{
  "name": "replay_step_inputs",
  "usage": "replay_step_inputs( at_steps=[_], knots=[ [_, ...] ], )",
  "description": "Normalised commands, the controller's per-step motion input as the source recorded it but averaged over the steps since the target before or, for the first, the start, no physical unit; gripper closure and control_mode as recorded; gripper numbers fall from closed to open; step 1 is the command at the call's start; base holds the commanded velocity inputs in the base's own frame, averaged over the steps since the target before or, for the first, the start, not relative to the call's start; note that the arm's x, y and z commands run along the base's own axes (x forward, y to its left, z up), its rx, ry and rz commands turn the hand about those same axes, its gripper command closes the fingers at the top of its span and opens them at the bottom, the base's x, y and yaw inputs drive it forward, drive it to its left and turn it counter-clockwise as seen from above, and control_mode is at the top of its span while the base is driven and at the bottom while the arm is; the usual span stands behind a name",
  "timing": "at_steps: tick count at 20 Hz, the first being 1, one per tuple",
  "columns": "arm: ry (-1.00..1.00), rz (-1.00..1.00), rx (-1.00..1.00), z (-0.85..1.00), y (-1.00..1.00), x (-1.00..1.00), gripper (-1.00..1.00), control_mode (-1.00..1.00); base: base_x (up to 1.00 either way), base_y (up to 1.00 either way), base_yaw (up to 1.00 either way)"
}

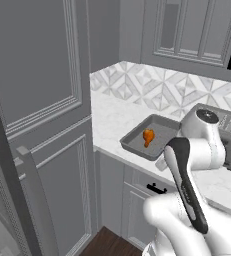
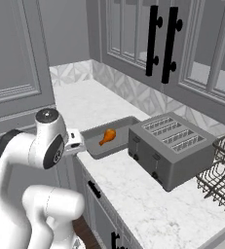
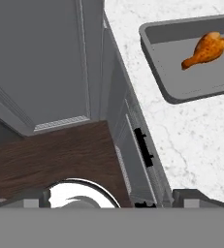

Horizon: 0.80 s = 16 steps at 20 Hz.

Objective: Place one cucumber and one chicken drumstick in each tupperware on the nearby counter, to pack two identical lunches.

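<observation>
- Drumstick (image 3: 205,50) lies flat inside the grey tray (image 3: 191,94) on the white tabletop (image 3: 191,140), plump end toward the tray's far wall, bone end toward its near rim.
- No writing readable anywhere.
- Toaster (image 2: 170,146) stands just beside the tray.
- End effector (image 3: 111,197) spread wide, empty, over the tabletop edge and wooden floor (image 3: 50,155).

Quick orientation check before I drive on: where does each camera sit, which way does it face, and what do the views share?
Left base view: behind-left, looking forward-down at the tupperware on the counter; white arm at lower right.
Right base view: behind-right, facing the toaster; arm at lower left.
Hand view: looks down over the counter edge, cabinets and floor.
Shared: the chicken drumstick in the tupperware.
</observation>
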Motion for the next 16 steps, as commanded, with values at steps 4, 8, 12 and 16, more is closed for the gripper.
replay_step_inputs(
  at_steps=[4, 8, 12, 16],
  knots=[
    [0.0, 0.0, 0.0, 0.0, 0.0, -0.09, -1.0, -1.0, 0.0, 0.0, 0.0],
    [0.0, 0.0, 0.0, 0.0, 0.0, 0.0, -1.0, 1.0, -0.98, -0.01, 0.0],
    [0.0, 0.0, 0.0, 0.0, 0.0, 0.0, -1.0, 1.0, -1.0, -0.02, 0.0],
    [0.0, 0.0, 0.0, 0.0, 0.0, 0.0, -1.0, 1.0, -1.0, -0.04, 0.01]
  ],
)
